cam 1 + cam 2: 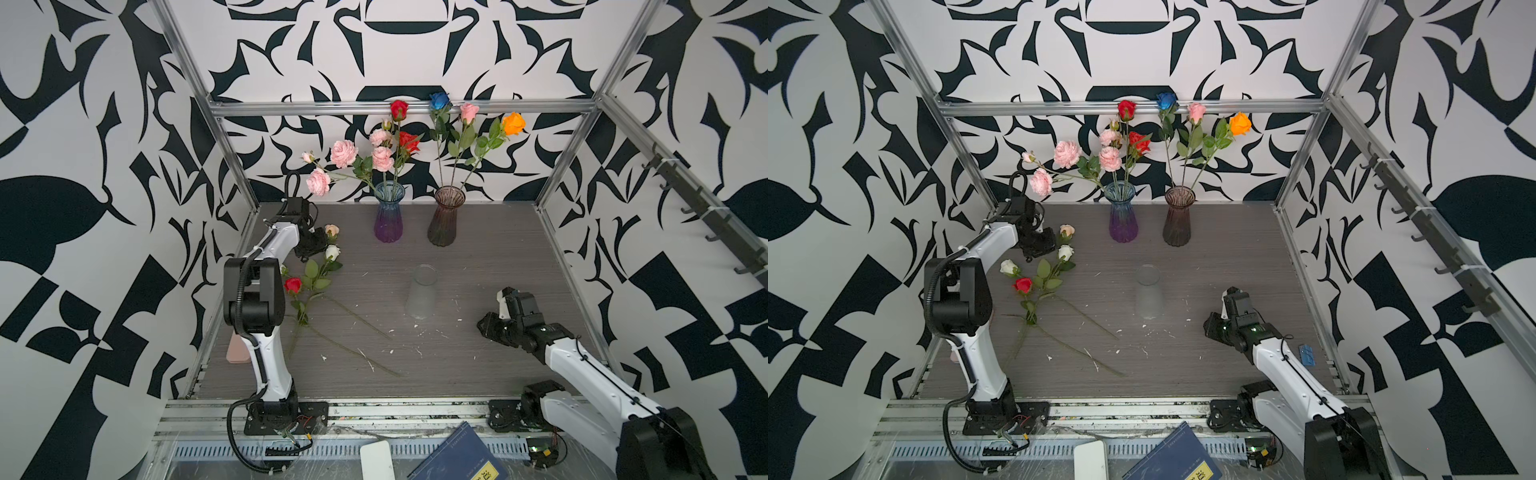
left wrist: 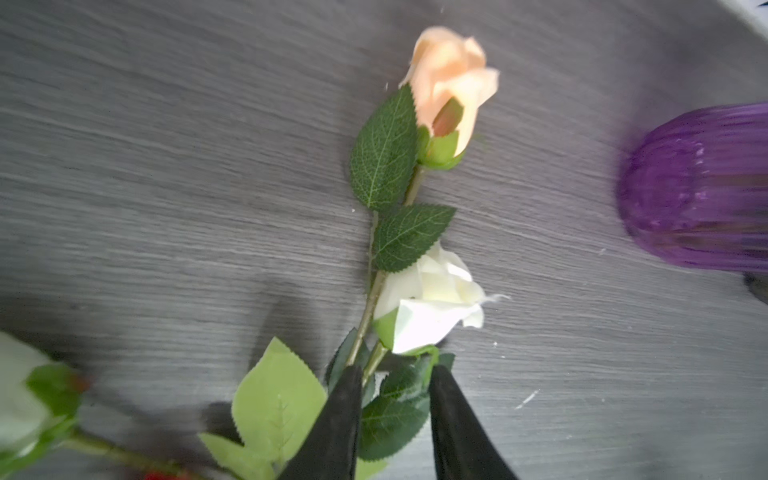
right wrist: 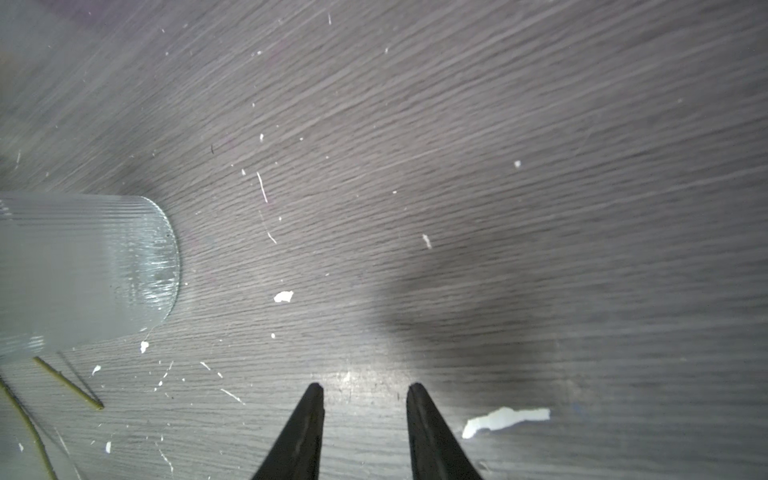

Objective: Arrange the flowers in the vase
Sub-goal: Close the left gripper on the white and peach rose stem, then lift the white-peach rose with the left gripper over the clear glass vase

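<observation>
Several flowers lie at the table's left: a peach rose (image 1: 331,230) (image 2: 451,79), a white rose (image 1: 332,252) (image 2: 432,303), a red rose (image 1: 293,285) and another white one (image 1: 1008,266). My left gripper (image 2: 395,370) (image 1: 320,246) is low over them, open, with the white rose's stem and leaves below its fingers. A clear ribbed vase (image 1: 422,295) (image 3: 83,270) stands empty mid-table. At the back, a blue-purple vase (image 1: 389,216) holds a pink spray and red roses. The brown vase (image 1: 446,218) beside it holds blue, pink and orange roses. My right gripper (image 3: 365,386) (image 1: 487,326) hovers open over bare table.
White scraps (image 3: 505,419) and cut stem ends (image 3: 68,384) litter the grey table (image 1: 478,257). A blue book (image 1: 457,457) and a white slab (image 1: 376,461) lie past the front rail. A pink object (image 1: 237,349) sits behind the left arm. Metal frame posts edge the table.
</observation>
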